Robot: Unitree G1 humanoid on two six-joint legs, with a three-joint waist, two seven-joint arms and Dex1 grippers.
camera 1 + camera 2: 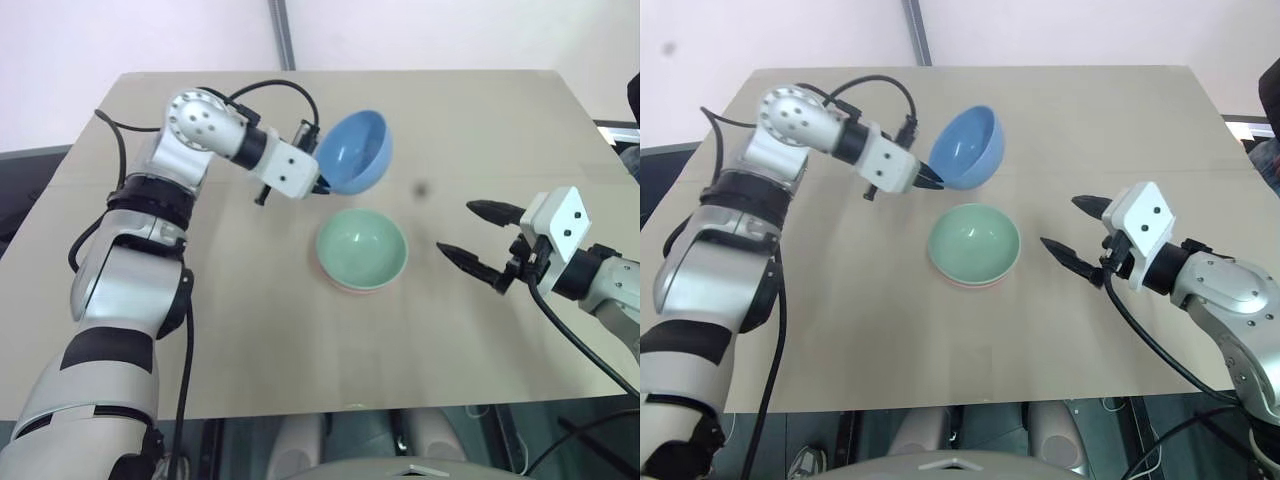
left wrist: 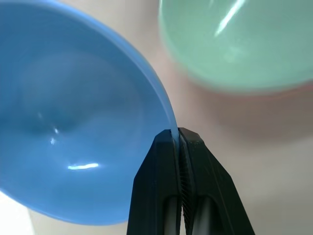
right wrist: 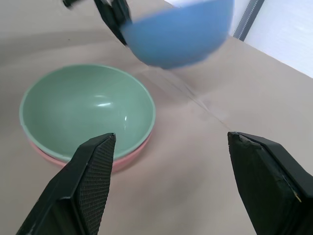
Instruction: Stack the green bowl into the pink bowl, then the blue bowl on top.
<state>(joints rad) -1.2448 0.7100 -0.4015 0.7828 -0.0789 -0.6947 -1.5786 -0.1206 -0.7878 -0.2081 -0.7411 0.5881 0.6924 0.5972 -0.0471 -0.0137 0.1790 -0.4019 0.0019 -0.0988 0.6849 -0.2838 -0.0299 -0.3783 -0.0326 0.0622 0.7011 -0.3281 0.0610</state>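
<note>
Two bowls are nested already; your left gripper (image 1: 322, 186) is pinching the blue bowl (image 1: 355, 150) by its thin rim, tilted, so it's probably risking slipping. Right gripper (image 1: 478, 240) is sitting spread.

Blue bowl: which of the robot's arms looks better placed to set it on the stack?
Probably the left. Its left gripper is shut on the blue bowl by the rim, lifted beside the green bowl nested in the pink bowl. The right gripper is open and empty.
</note>
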